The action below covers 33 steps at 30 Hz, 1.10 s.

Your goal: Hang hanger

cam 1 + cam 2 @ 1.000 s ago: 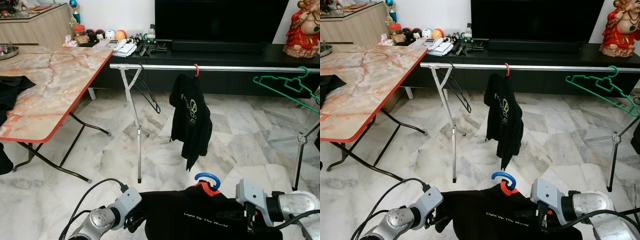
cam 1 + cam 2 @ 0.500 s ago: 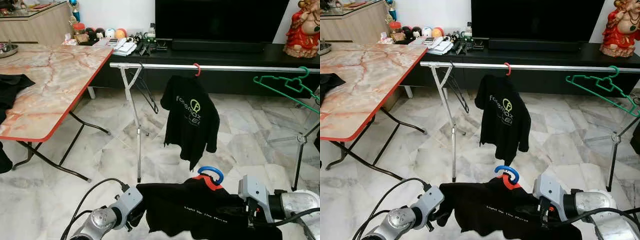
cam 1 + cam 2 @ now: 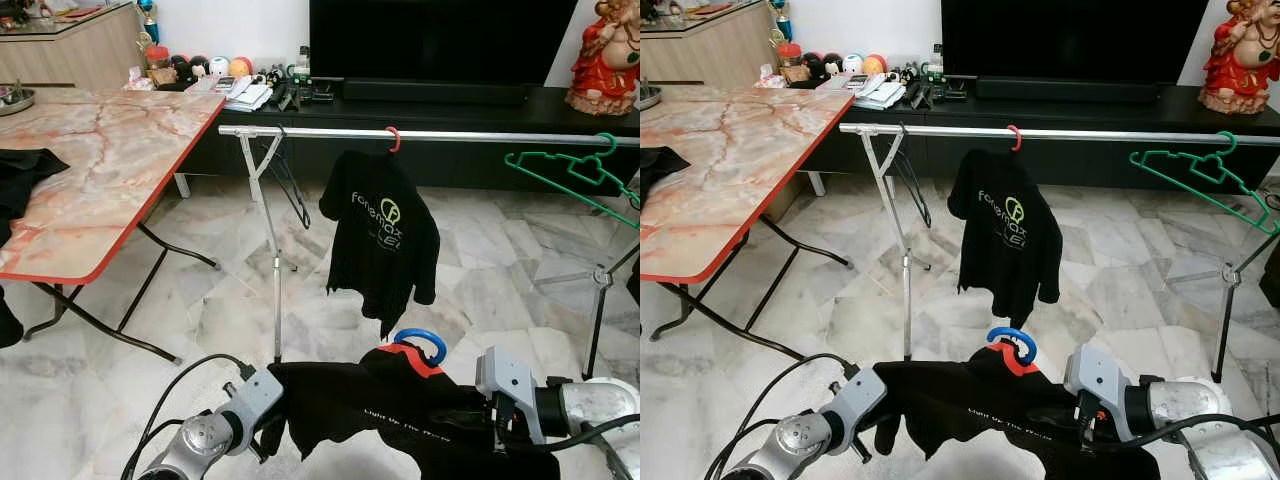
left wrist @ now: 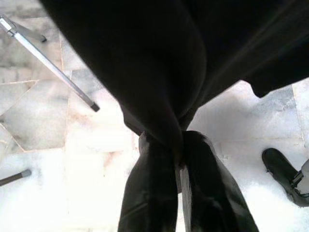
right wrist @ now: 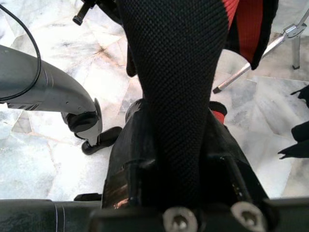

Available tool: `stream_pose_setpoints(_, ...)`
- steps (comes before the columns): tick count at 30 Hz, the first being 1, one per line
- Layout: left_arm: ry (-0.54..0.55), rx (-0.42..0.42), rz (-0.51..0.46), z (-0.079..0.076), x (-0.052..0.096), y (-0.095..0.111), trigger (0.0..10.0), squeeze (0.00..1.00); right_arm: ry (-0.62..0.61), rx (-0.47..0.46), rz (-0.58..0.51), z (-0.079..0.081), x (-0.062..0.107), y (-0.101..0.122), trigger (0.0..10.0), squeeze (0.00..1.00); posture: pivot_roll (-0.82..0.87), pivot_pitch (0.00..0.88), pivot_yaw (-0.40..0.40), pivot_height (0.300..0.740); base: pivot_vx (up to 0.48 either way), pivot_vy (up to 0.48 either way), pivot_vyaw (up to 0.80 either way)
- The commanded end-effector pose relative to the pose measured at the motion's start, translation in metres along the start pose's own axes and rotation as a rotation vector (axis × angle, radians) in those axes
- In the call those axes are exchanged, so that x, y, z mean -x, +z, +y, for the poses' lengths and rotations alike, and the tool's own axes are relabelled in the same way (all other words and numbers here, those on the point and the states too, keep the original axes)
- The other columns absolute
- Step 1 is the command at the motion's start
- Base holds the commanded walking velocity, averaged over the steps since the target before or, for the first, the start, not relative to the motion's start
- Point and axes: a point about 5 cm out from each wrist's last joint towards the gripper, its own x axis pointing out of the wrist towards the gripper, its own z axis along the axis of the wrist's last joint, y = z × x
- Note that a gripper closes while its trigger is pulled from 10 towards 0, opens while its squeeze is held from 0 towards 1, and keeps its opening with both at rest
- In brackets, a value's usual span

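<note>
Black shirt (image 3: pixel 400 415) on a hanger with a blue hook (image 3: pixel 421 345) is held low before the rail (image 3: pixel 430 134), the left gripper (image 4: pixel 176 159) and right gripper (image 5: pixel 174 140) each with jaws clamped on its cloth. One shirt (image 3: pixel 380 240) and two bare hangers, green (image 3: pixel 575 172) and black (image 3: pixel 290 180), hang there.

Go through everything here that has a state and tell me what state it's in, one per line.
Left gripper: jaws shut on held black shirt.
Right gripper: jaws shut on the same shirt.
Blue hanger hook: free, not on rail.
Rail: carrying hangers.
Hung black shirt: hanging from red hook.
Green hanger: hung, empty.
Television: off.
</note>
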Motion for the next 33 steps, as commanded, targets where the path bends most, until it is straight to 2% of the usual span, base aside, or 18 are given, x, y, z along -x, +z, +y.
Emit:
stream_pose_setpoints(1,0.004,-0.014,0.024,0.001,0.001,-0.003,0.0,0.00,-0.006,0.020,-0.034,0.000,0.004,0.008,10.0,0.00,0.04,0.093,-0.020,0.740,0.000,0.000,0.00)
stream_pose_setpoints(13,0.031,-0.012,0.029,0.003,0.001,-0.003,0.0,0.00,-0.033,0.025,-0.048,-0.003,0.003,0.009,10.0,0.00,0.04,0.094,-0.020,0.740,0.000,0.000,0.00)
stream_pose_setpoints(15,0.044,-0.039,0.123,0.005,0.003,-0.014,0.0,0.00,-0.106,0.039,-0.058,-0.011,0.003,0.011,10.0,0.00,0.04,0.096,-0.019,0.740,0.000,0.000,0.00)
stream_pose_setpoints(16,0.044,-0.039,0.123,0.005,0.003,-0.014,0.0,0.00,-0.106,0.039,-0.058,-0.011,0.003,0.011,10.0,0.00,0.04,0.096,-0.019,0.740,0.000,0.000,0.00)
stream_pose_setpoints(19,0.048,-0.048,0.235,0.007,0.010,-0.031,0.0,0.00,-0.197,0.034,-0.059,-0.021,0.006,0.011,10.0,0.00,0.04,0.096,-0.017,0.740,0.000,0.000,0.00)
stream_pose_setpoints(20,0.048,-0.042,0.241,0.007,0.010,-0.032,0.0,0.00,-0.209,0.036,-0.064,-0.023,0.006,0.012,10.0,0.00,0.04,0.097,-0.017,0.740,0.000,0.000,0.00)
stream_pose_setpoints(29,0.016,-0.036,0.281,0.001,0.012,-0.040,0.0,0.00,-0.276,0.042,-0.074,-0.029,0.003,0.013,10.0,0.00,0.05,0.097,-0.016,0.740,0.000,0.000,0.00)
stream_pose_setpoints(33,0.072,-0.045,0.209,0.007,0.009,-0.029,0.0,0.00,-0.232,0.044,-0.064,-0.025,0.002,0.011,10.0,0.00,0.05,0.098,-0.016,0.740,0.000,0.000,0.00)
